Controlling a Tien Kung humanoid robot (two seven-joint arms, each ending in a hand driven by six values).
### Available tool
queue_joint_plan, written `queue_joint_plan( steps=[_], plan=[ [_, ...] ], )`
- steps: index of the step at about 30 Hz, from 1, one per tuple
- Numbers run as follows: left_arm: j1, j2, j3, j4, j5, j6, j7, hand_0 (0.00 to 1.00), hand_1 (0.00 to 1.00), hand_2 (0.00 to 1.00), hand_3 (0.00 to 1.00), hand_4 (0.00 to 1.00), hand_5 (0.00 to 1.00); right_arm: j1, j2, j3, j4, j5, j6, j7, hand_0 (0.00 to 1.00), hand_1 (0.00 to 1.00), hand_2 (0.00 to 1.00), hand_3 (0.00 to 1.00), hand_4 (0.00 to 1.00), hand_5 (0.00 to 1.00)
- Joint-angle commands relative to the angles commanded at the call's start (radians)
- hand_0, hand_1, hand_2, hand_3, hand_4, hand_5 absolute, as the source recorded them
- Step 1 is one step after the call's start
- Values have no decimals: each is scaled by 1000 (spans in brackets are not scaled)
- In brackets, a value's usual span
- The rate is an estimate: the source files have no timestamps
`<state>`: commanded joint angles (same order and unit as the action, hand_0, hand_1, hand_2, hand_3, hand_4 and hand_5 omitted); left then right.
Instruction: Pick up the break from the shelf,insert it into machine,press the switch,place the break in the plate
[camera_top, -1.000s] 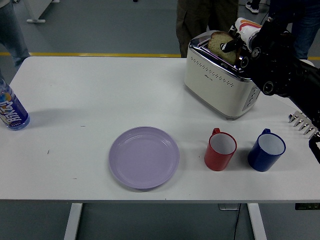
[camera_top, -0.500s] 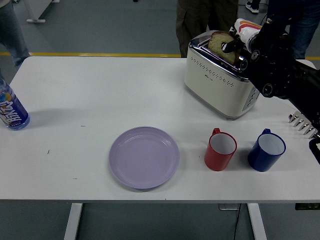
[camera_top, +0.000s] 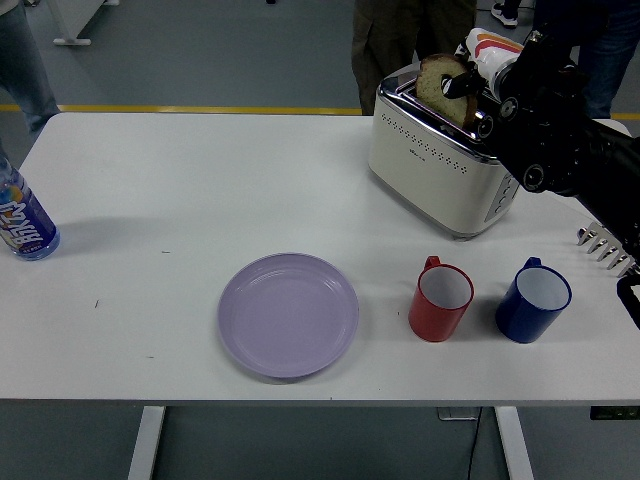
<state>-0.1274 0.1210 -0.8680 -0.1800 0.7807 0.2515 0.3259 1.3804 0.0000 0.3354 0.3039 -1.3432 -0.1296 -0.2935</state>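
While closed on bread (camera_top: 440, 84), right hand (camera_top: 478, 88).

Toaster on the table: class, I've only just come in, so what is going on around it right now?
The robot's right hand grips a slice of bread at the top of the cream toaster, the slice standing mostly above the slot. The purple plate sits bare near the front edge, with a red mug and a blue mug to its right. A bottle stands at the table's left edge. The left arm is out of view.
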Motion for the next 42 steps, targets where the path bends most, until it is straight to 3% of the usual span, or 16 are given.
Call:
queue_joint_plan(
  steps=[14,30,42],
  plan=[
    [4,0,-4,0,0,1,1,641,477,451,556,371,821,11,-3,50,35,-41,-28,1,2,47,319,404,468,159],
    [8,0,-5,0,-2,1,2,639,479,450,555,369,821,22,-45,101,62,-78,-36,-3,2,49,319,405,430,111],
    [16,0,-12,0,8,1,4,640,479,450,554,366,822,19,-73,167,122,-123,-34,-10,2,36,314,404,422,111]
  ],
)
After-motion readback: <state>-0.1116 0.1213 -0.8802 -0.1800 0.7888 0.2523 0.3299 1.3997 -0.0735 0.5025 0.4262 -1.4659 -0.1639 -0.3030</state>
